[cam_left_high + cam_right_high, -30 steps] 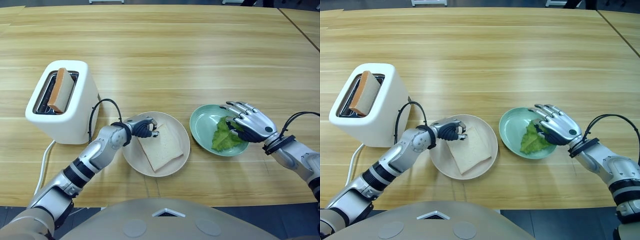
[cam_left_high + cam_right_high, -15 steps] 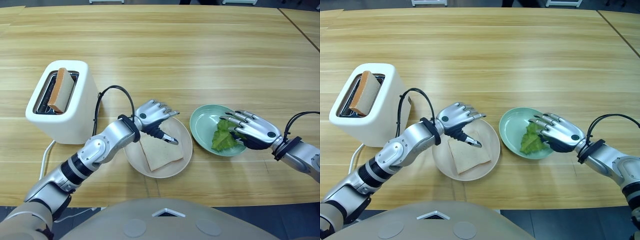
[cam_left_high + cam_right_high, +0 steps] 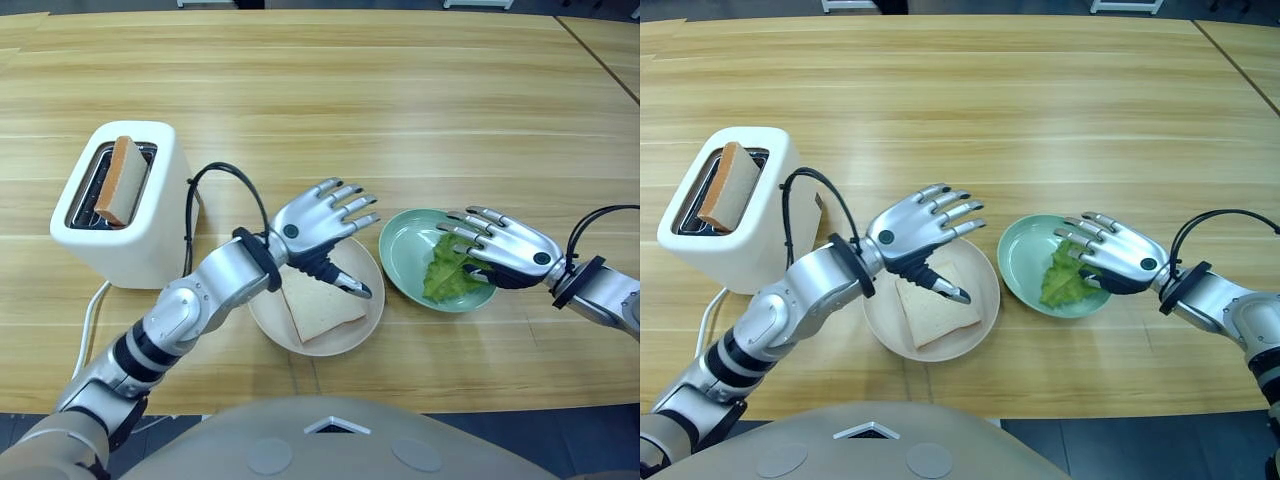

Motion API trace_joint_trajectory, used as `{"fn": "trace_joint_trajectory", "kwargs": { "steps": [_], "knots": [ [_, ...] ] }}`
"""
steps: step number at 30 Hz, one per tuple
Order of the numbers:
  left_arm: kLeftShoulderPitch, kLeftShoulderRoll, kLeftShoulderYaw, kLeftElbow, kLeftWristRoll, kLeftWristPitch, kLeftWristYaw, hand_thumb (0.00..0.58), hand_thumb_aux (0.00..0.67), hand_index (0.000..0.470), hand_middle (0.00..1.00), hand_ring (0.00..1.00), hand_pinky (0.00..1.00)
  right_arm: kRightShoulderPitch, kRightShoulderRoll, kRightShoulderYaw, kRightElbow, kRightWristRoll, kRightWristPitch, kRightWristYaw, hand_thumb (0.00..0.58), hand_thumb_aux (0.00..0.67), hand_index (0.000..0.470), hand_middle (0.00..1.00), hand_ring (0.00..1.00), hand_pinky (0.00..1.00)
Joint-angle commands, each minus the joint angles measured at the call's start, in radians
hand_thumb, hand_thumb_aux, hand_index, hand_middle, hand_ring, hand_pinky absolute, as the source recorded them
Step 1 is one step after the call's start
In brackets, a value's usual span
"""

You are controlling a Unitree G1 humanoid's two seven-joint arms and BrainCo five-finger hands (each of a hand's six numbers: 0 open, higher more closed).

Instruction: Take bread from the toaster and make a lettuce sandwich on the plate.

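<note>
Down on the wooden table [image 3: 420, 110], and straight to the left hand [image 3: 318, 222]: hovers over the far rim of the beige plate [image 3: 268, 322], spread wide and flat, palm down, gripping nothing at all. Reaches out toward the green bowl [image 3: 402, 250] with those splayed fingers, and dips a dark thumb toward the right side of the plate. Touching or not, too close to call.

Beneath that hand, the bread slice [image 3: 318, 310]: flat on the plate, white, sitting a little crooked, with its near corner close to the rim.

Across now to the right hand [image 3: 512, 250]: sits low over the right side of the green bowl, palm down, draped across the lettuce [image 3: 443, 278]. Covers the upper right of the leaf. Gripped, or merely rested upon? Cannot tell from either eye.

The lettuce itself: crumpled, bright green, tucked into the right half of the bowl against the near wall. And the bowl: just beside the plate on its right, rims very close together.

Over at far left, the white toaster [image 3: 150, 235]: near the plate, well apart from the bowl. Up out of its slot, a second slice [image 3: 122, 180], brown crust on show, leaning slightly. From the toaster's base, a white cord [image 3: 88, 325], trailing down toward the near edge of the table.
</note>
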Motion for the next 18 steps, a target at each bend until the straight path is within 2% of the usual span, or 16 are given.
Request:
{"fn": "trace_joint_trajectory", "kwargs": {
  "steps": [1,4,7,9,11,15,18],
  "knots": [
    [0.124,0.096,0.260,-0.170,-0.008,0.103,-0.109,0.000,0.000,0.000,0.00,0.00,0.00,0.007,0.022,0.056,-0.001,-0.026,-0.012,0.018,0.514,0.444,0.311,0.00,0.00,0.00],
    [0.163,0.148,0.514,-0.292,-0.075,0.172,-0.171,0.000,0.000,0.000,0.00,0.00,0.00,-0.011,0.038,0.096,0.038,-0.043,-0.013,0.031,0.498,0.418,0.293,0.00,0.00,0.00],
    [0.137,0.187,0.708,-0.356,-0.151,0.212,-0.200,0.000,0.000,0.000,0.00,0.00,0.00,-0.032,0.059,0.129,0.086,-0.058,-0.004,0.023,0.501,0.423,0.297,0.00,0.00,0.00],
    [0.133,0.224,0.820,-0.362,-0.201,0.220,-0.208,0.000,0.000,0.000,0.00,0.00,0.00,-0.047,0.074,0.151,0.120,-0.063,0.004,0.021,0.531,0.476,0.334,0.00,0.00,0.00],
    [0.162,0.261,0.910,-0.330,-0.228,0.213,-0.202,0.000,0.000,0.000,0.00,0.00,0.00,-0.058,0.085,0.169,0.144,-0.062,0.012,0.018,0.580,0.670,0.470,0.00,0.00,0.00],
    [0.291,0.294,1.024,-0.232,-0.216,0.195,-0.185,0.000,0.000,0.000,0.00,0.00,0.00,-0.058,0.086,0.157,0.116,-0.004,0.006,0.006,0.580,0.670,0.470,0.00,0.00,0.00],
    [0.393,0.300,1.065,-0.146,-0.188,0.196,-0.176,0.000,0.000,0.000,0.00,0.00,0.00,-0.027,0.067,0.097,0.033,0.088,-0.001,0.001,0.580,0.670,0.470,0.00,0.00,0.00]
  ]
}}
